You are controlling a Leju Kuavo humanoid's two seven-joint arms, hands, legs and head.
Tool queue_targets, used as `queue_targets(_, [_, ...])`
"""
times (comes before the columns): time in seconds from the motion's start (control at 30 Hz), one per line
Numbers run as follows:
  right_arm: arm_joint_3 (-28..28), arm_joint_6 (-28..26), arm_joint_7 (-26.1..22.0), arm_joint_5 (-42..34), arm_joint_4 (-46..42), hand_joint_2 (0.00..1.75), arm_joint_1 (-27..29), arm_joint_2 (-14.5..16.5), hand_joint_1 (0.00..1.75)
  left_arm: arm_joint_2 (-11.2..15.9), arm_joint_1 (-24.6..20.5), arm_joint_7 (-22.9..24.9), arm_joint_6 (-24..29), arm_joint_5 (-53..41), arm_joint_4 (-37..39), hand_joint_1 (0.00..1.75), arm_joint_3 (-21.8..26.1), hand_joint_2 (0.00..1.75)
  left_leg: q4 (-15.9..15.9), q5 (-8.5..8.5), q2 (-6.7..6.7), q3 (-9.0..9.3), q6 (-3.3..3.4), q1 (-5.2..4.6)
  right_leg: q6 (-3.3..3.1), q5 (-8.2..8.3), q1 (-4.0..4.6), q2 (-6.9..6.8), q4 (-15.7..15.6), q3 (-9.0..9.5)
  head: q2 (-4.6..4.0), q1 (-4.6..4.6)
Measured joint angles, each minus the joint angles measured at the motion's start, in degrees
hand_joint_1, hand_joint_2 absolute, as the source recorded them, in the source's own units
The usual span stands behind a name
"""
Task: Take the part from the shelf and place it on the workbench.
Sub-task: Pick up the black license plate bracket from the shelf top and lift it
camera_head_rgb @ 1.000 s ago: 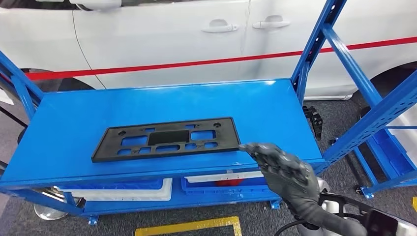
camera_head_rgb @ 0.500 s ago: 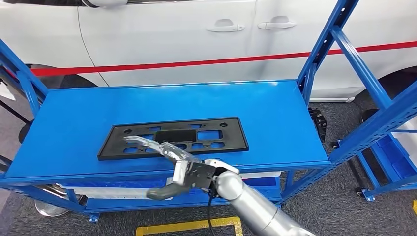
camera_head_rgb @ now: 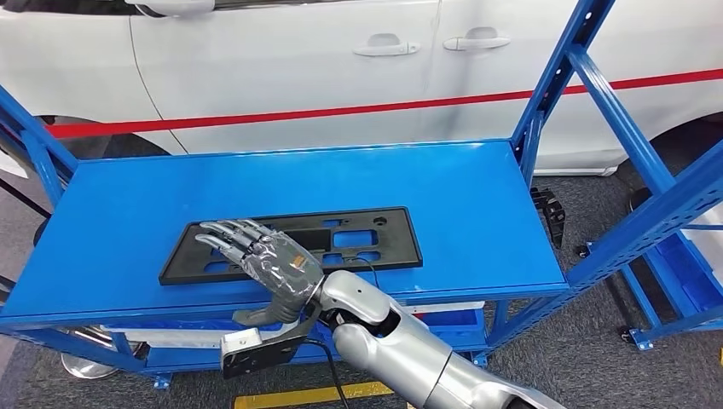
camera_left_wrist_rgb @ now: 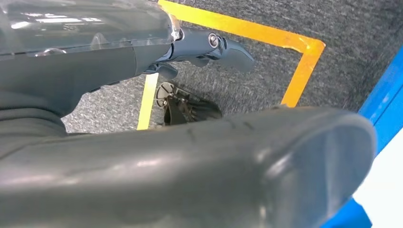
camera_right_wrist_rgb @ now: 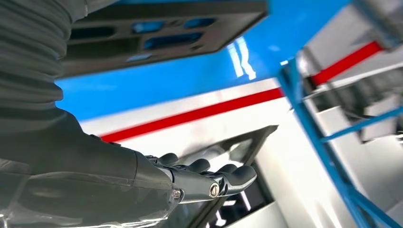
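Observation:
A flat black plastic part (camera_head_rgb: 375, 230) with several cut-outs lies on the blue shelf top (camera_head_rgb: 477, 187), near its front edge. My right arm reaches in from the lower right. My right hand (camera_head_rgb: 268, 260) hovers over the left half of the part with fingers spread and nothing in it; whether it touches the part I cannot tell. The right wrist view shows the same part (camera_right_wrist_rgb: 166, 28) and the right hand's straight fingers (camera_right_wrist_rgb: 209, 183). My left hand (camera_left_wrist_rgb: 119, 61) hangs over grey floor, fingers straight and holding nothing.
A white car (camera_head_rgb: 281, 60) with a red stripe stands close behind the shelf. Blue uprights and braces (camera_head_rgb: 597, 94) rise on the right side. White and blue trays (camera_head_rgb: 205, 334) sit on the lower level. Yellow tape (camera_head_rgb: 315, 396) marks the floor in front.
My right hand has swung from the shelf's front right edge leftward to above the part's left half, and its fingers have spread. The part has not moved.

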Motion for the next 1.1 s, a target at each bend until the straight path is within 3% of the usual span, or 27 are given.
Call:
queue_targets(0.03, [0.3,-0.6,0.8,1.5,0.6,1.75,-0.2,0.3,0.0,0.1,0.0,0.0,0.0,-0.2,0.0,0.0,0.0,0.0,1.9,-1.22,-0.01,-0.82,-0.2,0.02,-0.22,0.09,-0.18,-0.03,-0.3,0.24,0.0,-0.02])
queue_targets(0.1, [0.9,-1.5,2.2,3.9,2.2,1.75,-0.4,0.9,0.0,0.1,0.0,-0.1,0.0,-0.6,0.0,0.0,0.1,0.0,8.8,-4.53,-0.03,-4.12,-0.52,0.2,-0.51,0.02,-0.2,-0.11,-0.4,0.43,0.0,-0.06])
queue_targets(0.17, [1.4,-2.2,3.5,6.1,4.2,1.75,-0.3,1.3,0.0,0.1,0.1,-0.1,-0.1,-1.2,0.0,0.0,0.1,0.0,14.2,-5.95,-0.02,-7.07,-0.87,0.31,-0.6,-0.07,-0.15,-0.12,-0.4,0.48,0.0,-0.04])
queue_targets(0.2, [1.5,-2.7,4.2,7.2,5.3,1.75,-0.3,1.4,0.0,0.2,0.2,-0.1,-0.1,-1.4,0.0,0.0,0.2,0.0,14.1,-5.02,-0.01,-7.22,-1.02,0.39,-0.58,-0.14,-0.18,-0.09,-0.3,0.5,0.0,-0.04])
queue_targets(0.23, [1.6,-3.1,4.7,8.1,6.1,1.75,-0.3,1.6,0.0,0.2,0.2,-0.1,-0.1,-1.7,0.0,0.0,0.3,0.0,11.7,-3.17,-0.01,-6.28,-1.15,0.52,-0.49,-0.25,-0.23,0.0,-0.1,0.53,0.0,-0.04])
queue_targets(0.27, [1.7,-3.5,5.1,8.8,6.9,1.75,-0.3,1.8,0.0,0.2,0.3,-0.1,-0.2,-1.9,0.0,0.0,0.3,0.0,7.9,-0.98,0.0,-4.63,-1.25,0.69,-0.32,-0.43,-0.29,0.09,0.2,0.54,0.0,-0.05])
queue_targets(0.33, [1.7,-4.1,5.3,9.6,8.5,1.75,-0.4,2.2,0.0,0.3,0.2,-0.1,-0.2,-2.3,0.0,0.0,0.5,0.0,1.6,1.37,-0.13,-1.66,-1.08,0.72,0.22,-0.85,-0.14,0.28,0.8,0.37,0.0,-0.11])
queue_targets(0.37, [1.6,-4.3,5.5,9.9,9.3,1.75,-0.4,2.4,0.0,0.3,0.2,-0.1,-0.2,-2.6,0.0,0.0,0.5,0.0,0.2,1.59,-0.23,-1.02,-0.8,0.67,0.49,-0.95,-0.04,0.33,1.0,0.26,0.0,-0.13])
queue_targets(0.5, [0.9,-5.8,6.3,11.1,12.5,1.75,-0.4,2.7,0.0,0.3,0.2,0.0,-0.2,-3.6,0.0,0.0,0.6,0.0,-0.3,1.74,-0.32,-0.92,0.79,0.57,1.45,-1.62,-0.17,0.27,2.0,-0.18,0.0,-0.13])
queue_targets(0.57, [0.1,-6.3,6.6,11.2,13.5,1.75,-0.5,2.8,0.0,0.4,0.2,0.0,-0.2,-4.0,0.0,0.0,0.6,0.0,-0.4,1.88,-0.24,-0.88,1.41,0.64,1.98,-4.38,-0.35,0.15,6.5,-2.26,0.0,-0.1])
queue_targets(0.63, [-1.0,-6.8,7.1,11.2,14.8,1.75,-0.5,2.8,0.0,0.4,0.2,0.0,-0.3,-4.4,0.0,0.0,0.6,0.0,-0.4,1.87,-0.21,-0.91,1.67,0.59,2.22,-7.67,-0.38,0.13,13.9,-5.82,0.0,-0.09])
queue_targets(0.67, [-1.7,-7.0,7.4,11.3,15.5,1.75,-0.5,2.8,0.0,0.4,0.2,0.0,-0.4,-4.6,0.0,0.0,0.6,0.0,-0.4,1.86,-0.22,-0.9,1.69,0.56,2.22,-8.28,-0.38,0.13,16.4,-7.09,0.0,-0.09])
queue_targets(0.7, [-2.3,-7.2,7.7,11.5,16.2,1.75,-0.5,2.8,0.0,0.4,0.2,0.0,-0.4,-4.8,0.0,0.0,0.6,0.0,-0.4,1.85,-0.23,-0.88,1.69,0.52,2.11,-7.77,-0.36,0.13,16.9,-7.38,0.0,-0.09])
queue_targets(0.73, [-2.9,-7.3,8.0,11.8,16.7,1.75,-0.6,2.8,0.0,0.4,0.2,0.0,-0.5,-5.0,0.0,0.0,0.6,0.0,-0.4,1.84,-0.26,-0.83,1.7,0.47,1.88,-6.3,-0.33,0.13,15.2,-6.6,0.0,-0.09])
queue_targets(0.8, [-4.0,-7.7,8.5,12.6,17.6,1.75,-1.2,2.9,0.0,0.4,0.1,0.0,-0.6,-5.3,0.0,0.0,0.6,0.0,-0.4,1.8,-0.31,-0.74,1.63,0.35,1.07,-2.58,-0.05,0.12,7.6,-2.93,0.0,-0.09])
queue_targets(0.87, [-4.8,-8.1,9.2,13.6,18.3,1.75,-1.9,3.2,0.0,0.4,0.0,0.0,-0.6,-5.6,0.0,0.0,0.6,0.0,-0.4,1.77,-0.3,-0.85,1.27,0.19,0.49,-0.93,0.34,0.05,2.1,-0.36,0.0,-0.12])
queue_targets(1.0, [-6.0,-8.7,11.0,16.3,20.5,1.75,-2.5,3.7,0.0,0.6,-0.1,0.0,-0.7,-6.3,0.0,0.0,0.7,0.0,-0.3,1.4,-0.25,-1.03,0.07,0.2,0.07,-0.54,0.34,0.05,0.4,0.22,0.0,-0.13])
queue_targets(1.07, [-6.5,-9.3,12.2,18.3,22.0,1.75,-2.9,4.2,0.0,0.7,-0.1,0.0,-0.7,-6.7,0.0,0.0,0.7,0.0,2.9,-0.75,-0.26,-2.34,-0.39,0.26,-0.32,-0.24,0.03,-0.04,-0.2,0.6,0.0,-0.21])
queue_targets(1.1, [-6.7,-9.6,12.9,19.5,22.8,1.75,-3.1,4.3,0.0,0.8,-0.1,0.0,-0.7,-6.9,0.0,0.0,0.7,0.0,6.2,-2.5,-0.25,-3.83,-0.56,0.31,-0.45,-0.23,0.03,-0.09,-0.3,0.68,0.0,-0.25])
